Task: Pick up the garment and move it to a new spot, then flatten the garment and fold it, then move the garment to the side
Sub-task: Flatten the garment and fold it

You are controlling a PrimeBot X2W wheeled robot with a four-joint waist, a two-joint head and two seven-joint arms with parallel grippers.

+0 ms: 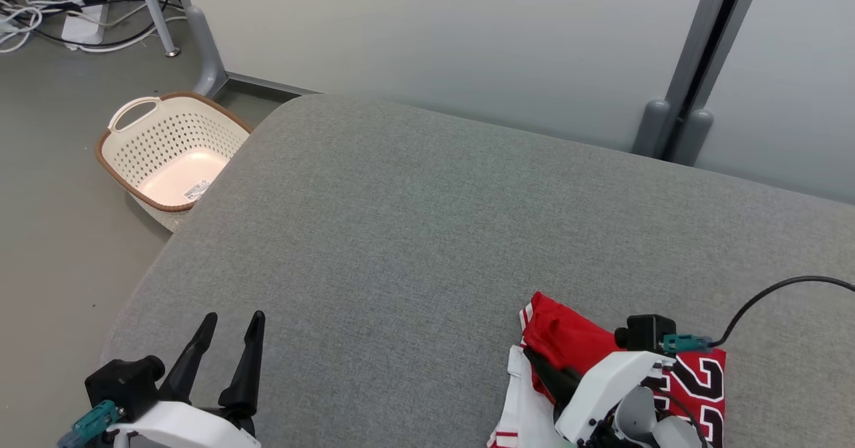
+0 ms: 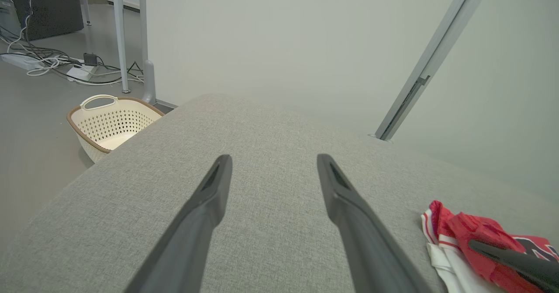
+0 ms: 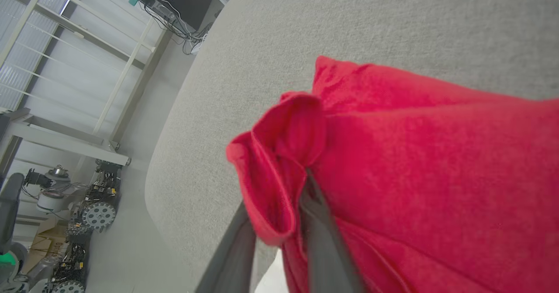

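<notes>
- A red-and-white numbered jersey [image 1: 561, 334] is seen bunched near right on a grey fabric table [image 1: 401, 234].
- Its red fold is pinched by the right gripper [image 3: 279, 210].
- The left gripper [image 1: 234, 321] is held wide.

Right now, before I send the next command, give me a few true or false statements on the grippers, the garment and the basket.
1. The left gripper is open and holds nothing. True.
2. The garment lies in the basket. False: it lies on the grey table, at the robot's right.
3. A fold of red fabric sits between the right gripper's fingers. True.
4. The basket stands on the table. False: it stands on the floor by the table's far left corner.
</notes>
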